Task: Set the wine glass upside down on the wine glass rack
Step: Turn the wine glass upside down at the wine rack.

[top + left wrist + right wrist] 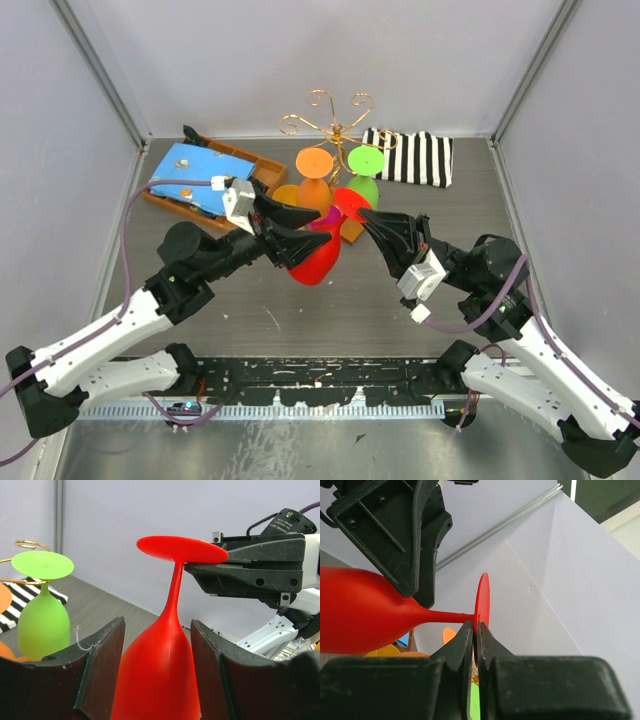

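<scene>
Holding that wine glass [315,262] at both ends: why? (visitor)

It looks to me like a handover. My right end effector [475,630] is clamped tight on the edge of the flat round foot. That holds the glass inverted, bowl down, over the surface [250,300], close to the near side of the wine glass rack [335,110]. My left end effector [157,630] stands partly open, one finger on either side of the bowl. Whether the pads bear on it yet, I cannot tell. (me)

Why take the bowl at all? (visitor)

A thin disc pinched at its edge can swivel. The bowl is wide and rounded, so I judge it would give a steadier hold for steering the foot up among the wire arms. (me)

What is it all made of? (visitor)

The glass is opaque red and smooth, with a soft sheen, more like plastic than real glass. A slim stem flares into a tulip-shaped bowl. The rack is thin gold wire curled into scrolls. A green glass [363,180] and an orange glass [314,180] stand at it, feet uppermost. My fingers are matt black and blocky, with angled inner faces that suit a curved bowl. (me)
</scene>
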`<state>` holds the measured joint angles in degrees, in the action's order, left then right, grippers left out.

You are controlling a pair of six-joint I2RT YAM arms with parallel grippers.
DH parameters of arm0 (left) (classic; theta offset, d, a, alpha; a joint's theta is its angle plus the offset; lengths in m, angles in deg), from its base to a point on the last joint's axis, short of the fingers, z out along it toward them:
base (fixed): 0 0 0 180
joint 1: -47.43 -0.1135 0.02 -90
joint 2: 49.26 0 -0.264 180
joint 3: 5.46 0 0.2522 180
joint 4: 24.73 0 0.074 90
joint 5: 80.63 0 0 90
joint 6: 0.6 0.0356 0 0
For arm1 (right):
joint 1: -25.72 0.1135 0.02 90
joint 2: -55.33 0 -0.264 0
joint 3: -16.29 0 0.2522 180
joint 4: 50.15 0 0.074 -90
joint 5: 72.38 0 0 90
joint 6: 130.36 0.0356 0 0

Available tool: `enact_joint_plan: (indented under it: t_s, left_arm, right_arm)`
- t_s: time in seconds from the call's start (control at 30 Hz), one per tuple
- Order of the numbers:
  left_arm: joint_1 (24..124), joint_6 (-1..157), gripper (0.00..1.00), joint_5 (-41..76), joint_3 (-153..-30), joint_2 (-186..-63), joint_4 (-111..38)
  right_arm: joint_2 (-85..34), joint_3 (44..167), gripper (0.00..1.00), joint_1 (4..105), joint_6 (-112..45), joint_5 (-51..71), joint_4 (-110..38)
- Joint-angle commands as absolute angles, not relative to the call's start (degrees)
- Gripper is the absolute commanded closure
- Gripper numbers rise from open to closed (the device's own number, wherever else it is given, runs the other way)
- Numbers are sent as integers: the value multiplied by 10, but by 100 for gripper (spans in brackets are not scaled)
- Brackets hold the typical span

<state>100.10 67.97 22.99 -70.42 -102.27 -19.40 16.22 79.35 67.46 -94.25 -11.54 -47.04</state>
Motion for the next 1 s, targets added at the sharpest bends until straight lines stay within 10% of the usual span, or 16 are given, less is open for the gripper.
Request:
enact_joint_plan:
  t_s: [0.0, 0.3, 0.97]
  left_arm:
    - [1003, 664, 40, 260, -711, -1048, -124]
    - [1004, 649, 64, 306, -726, -1086, -122]
    - [1004, 639, 67, 314, -728, -1110, -109]
  right_arm:
    - [150, 821, 99, 676, -938, -129, -530]
    - [145, 828, 99, 676, -930, -143, -535]
    - [136, 805, 100, 675, -899, -149, -586]
